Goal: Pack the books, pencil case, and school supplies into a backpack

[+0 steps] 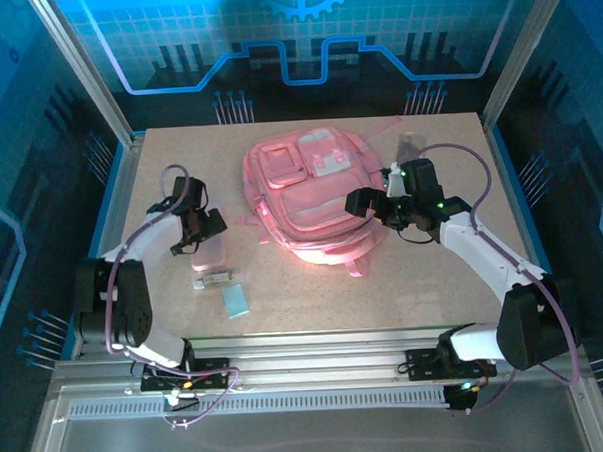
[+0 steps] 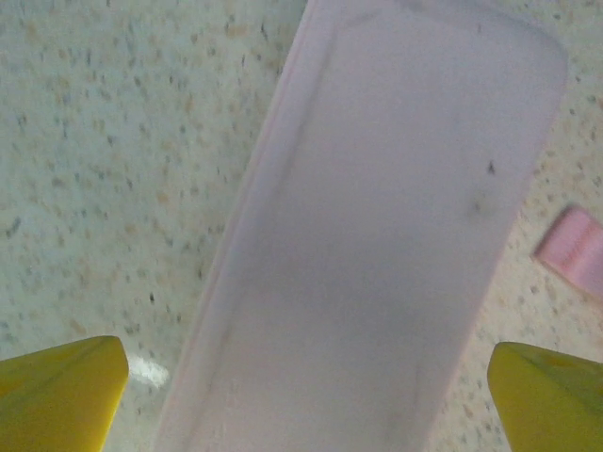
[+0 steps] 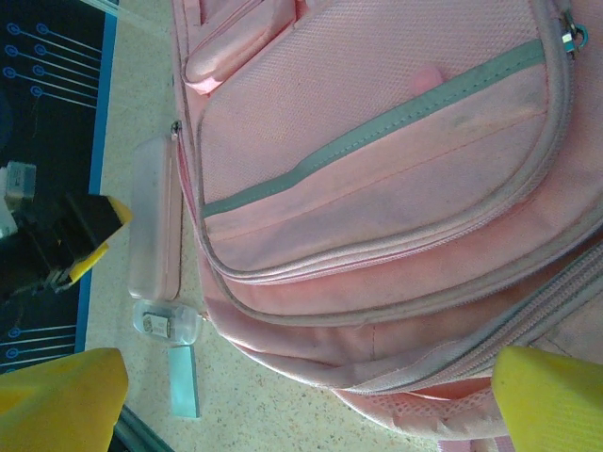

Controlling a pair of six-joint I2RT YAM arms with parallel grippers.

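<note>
Overhead view, left side: speckled table inside a blue-lit enclosure. Left arm bent at the elbow, reaching up-frame from its base at lower left, wrist tipped downward. Left gripper spread wide, grasping nothing, poised over the upper end of the pencil case. Just below the case in frame: small clear-and-grey packet, then pale blue flat rectangle, both loose on the tabletop and slightly apart.

Left wrist view: pencil case running from bottom centre to upper right, between yellow fingertips at the lower corners, with no contact visible on either side. Pink strap end at the right edge.

Centre of the overhead view: pink backpack lying flat, front pockets up, straps trailing toward lower right.

Right side: right arm stretched up and leftward from its base at lower right, forearm on a diagonal. Right gripper at the backpack's right edge, released wide, holding nothing. Greyish object near the table's upper right, too blurred to name.

Right wrist view, left to right: pencil case just beside the backpack, packet and blue rectangle below it in frame. Grey trim band crossing the backpack's pocket.
</note>
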